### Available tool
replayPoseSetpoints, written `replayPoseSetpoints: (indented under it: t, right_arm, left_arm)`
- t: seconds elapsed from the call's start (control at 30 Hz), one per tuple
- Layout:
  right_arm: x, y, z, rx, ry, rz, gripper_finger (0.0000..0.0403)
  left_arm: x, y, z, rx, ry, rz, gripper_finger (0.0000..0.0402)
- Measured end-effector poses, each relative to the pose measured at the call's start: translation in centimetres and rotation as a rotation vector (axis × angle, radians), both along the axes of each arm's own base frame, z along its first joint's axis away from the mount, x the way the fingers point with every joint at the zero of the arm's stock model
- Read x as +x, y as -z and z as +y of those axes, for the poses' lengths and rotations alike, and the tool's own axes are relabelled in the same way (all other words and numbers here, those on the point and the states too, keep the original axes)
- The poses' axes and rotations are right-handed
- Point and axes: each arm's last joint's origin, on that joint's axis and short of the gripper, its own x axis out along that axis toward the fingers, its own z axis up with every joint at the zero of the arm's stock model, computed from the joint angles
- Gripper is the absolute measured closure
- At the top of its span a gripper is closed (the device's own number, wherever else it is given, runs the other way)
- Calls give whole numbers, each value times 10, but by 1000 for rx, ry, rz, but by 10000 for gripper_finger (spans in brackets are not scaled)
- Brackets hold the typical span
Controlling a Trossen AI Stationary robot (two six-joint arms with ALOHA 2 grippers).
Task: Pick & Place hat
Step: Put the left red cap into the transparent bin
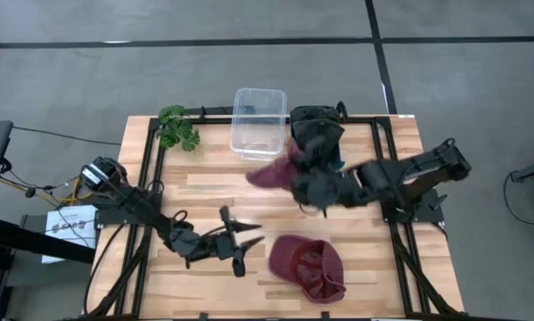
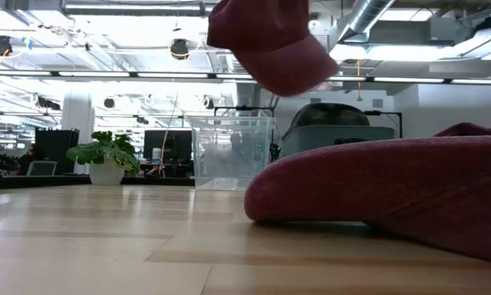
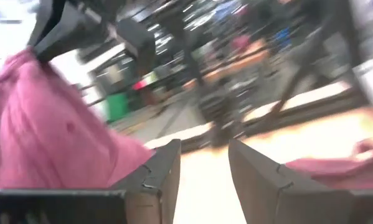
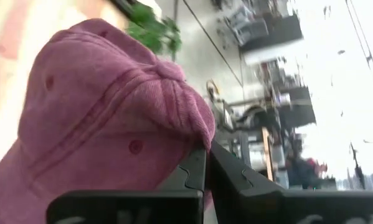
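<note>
A maroon hat [image 1: 268,174] hangs in the air over the table's middle with my right gripper [image 4: 206,155] shut on it; in the low view this hat [image 2: 265,41] floats well above the tabletop. A second maroon hat [image 1: 307,266] lies on the wood near the front edge, opening partly upward. My left gripper [image 1: 247,245] stands open just left of that lying hat, pointing level toward it and touching nothing. In the left wrist view both the lifted hat [image 3: 43,130] and the lying hat [image 3: 335,168] show past the open fingers. My right gripper pinches a fold of the crown's cloth [image 4: 195,127] between its two shut fingers, close to the top button. The fingers reach in from the table's right side, slanting slightly down. The hat is lifted clear of the table, and its crown bulges out beyond the fingertips.
A clear plastic bin [image 1: 259,120] stands at the far edge, with a dark pile [image 1: 316,125] beside it on the right. A small green plant [image 1: 177,127] sits at the far left. Bare wood lies between the plant and my left arm.
</note>
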Motion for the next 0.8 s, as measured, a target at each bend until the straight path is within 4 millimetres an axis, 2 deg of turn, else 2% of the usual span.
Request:
replayPoseSetpoints:
  t: [0.13,0.23,0.4,0.5,0.63,0.73,0.8]
  right_arm:
    - [5,-19,-40,16,111,-58,403]
    - [9,-30,-75,64,165,-124,403]
    - [12,-40,-135,147,209,-263,403]
    - [9,-43,-165,212,178,-318,403]
    - [5,-43,-198,330,131,-410,403]
    - [6,-35,-218,382,116,-407,403]
    - [15,-25,-230,409,95,-397,403]
  left_arm:
    - [-14,-16,3,-10,-195,2,270]
    - [-29,-35,19,-1,-287,5,270]
    - [-67,-66,61,-17,-247,-36,275]
    - [-90,-74,93,-74,-156,-78,280]
    - [-116,-66,134,-191,25,-129,286]
    - [-125,-47,157,-240,67,-151,286]
    - [-127,-33,171,-261,53,-146,286]
